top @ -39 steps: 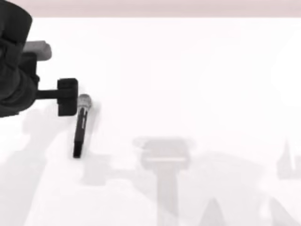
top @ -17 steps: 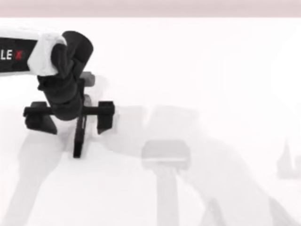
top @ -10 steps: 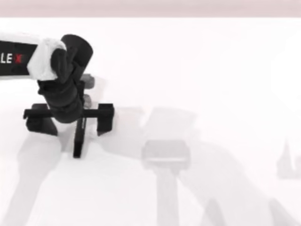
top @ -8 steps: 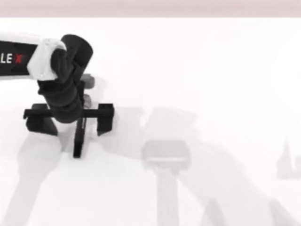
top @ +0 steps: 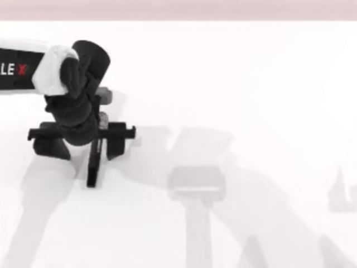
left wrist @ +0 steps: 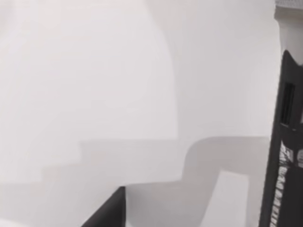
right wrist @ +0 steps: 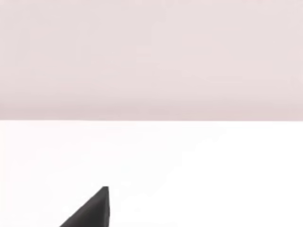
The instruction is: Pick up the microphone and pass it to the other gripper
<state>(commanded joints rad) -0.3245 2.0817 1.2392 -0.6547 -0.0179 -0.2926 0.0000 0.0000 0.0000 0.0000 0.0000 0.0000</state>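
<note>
The microphone lies on the white table at the left, its black handle (top: 93, 165) pointing toward the front edge. Its grey head is mostly hidden under my left arm. My left gripper (top: 83, 147) hangs over the mic's upper part, open, with one finger on each side of the handle and a gap on both. In the left wrist view the handle (left wrist: 285, 156) runs along the edge, and one fingertip (left wrist: 108, 213) shows apart from it. The right gripper is out of the top view. Its wrist view shows one fingertip (right wrist: 93, 211) well off centre, nothing held.
The white table (top: 240, 84) stretches to the right, crossed by soft grey arm shadows (top: 196, 184). A pale pink wall (right wrist: 151, 56) runs along the table's far edge.
My left arm swung in from the left and came over the microphone. In the last half second the finger on the mic's right side moved inward toward the handle.
</note>
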